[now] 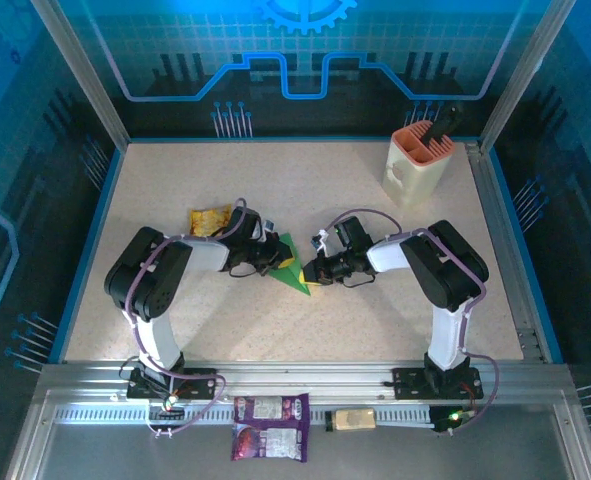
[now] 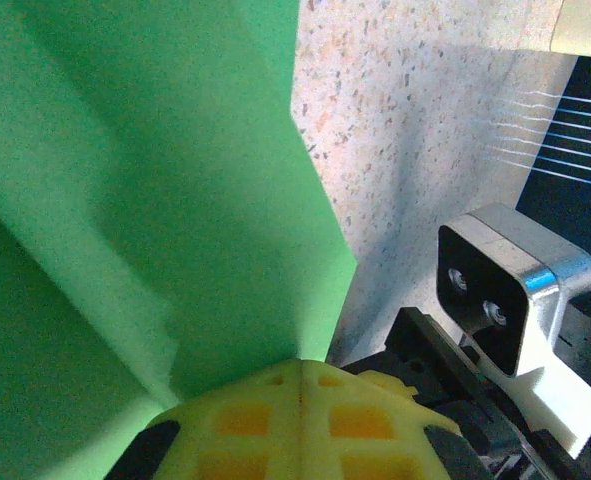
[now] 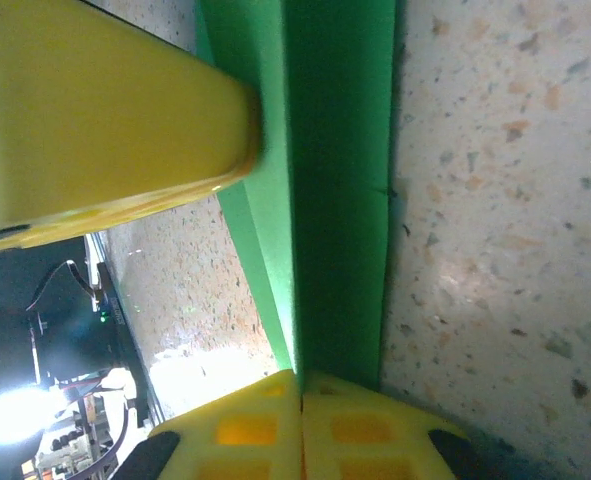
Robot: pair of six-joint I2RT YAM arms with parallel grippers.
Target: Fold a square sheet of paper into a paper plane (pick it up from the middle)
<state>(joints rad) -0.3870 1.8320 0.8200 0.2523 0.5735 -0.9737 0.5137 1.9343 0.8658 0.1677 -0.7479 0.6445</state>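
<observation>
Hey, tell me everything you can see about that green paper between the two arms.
The green paper is thin, matte and plain, already creased into a narrow pointed shape with layered folds. It lies slantwise at the middle of the speckled table. The left gripper clamps one side and the right gripper the other, their yellow fingers shut on it.

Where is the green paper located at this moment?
In the top view, the folded green paper is near the middle of the table, pinched between the left tool and the right tool, with the yellow snack packet behind it to the left.
</observation>
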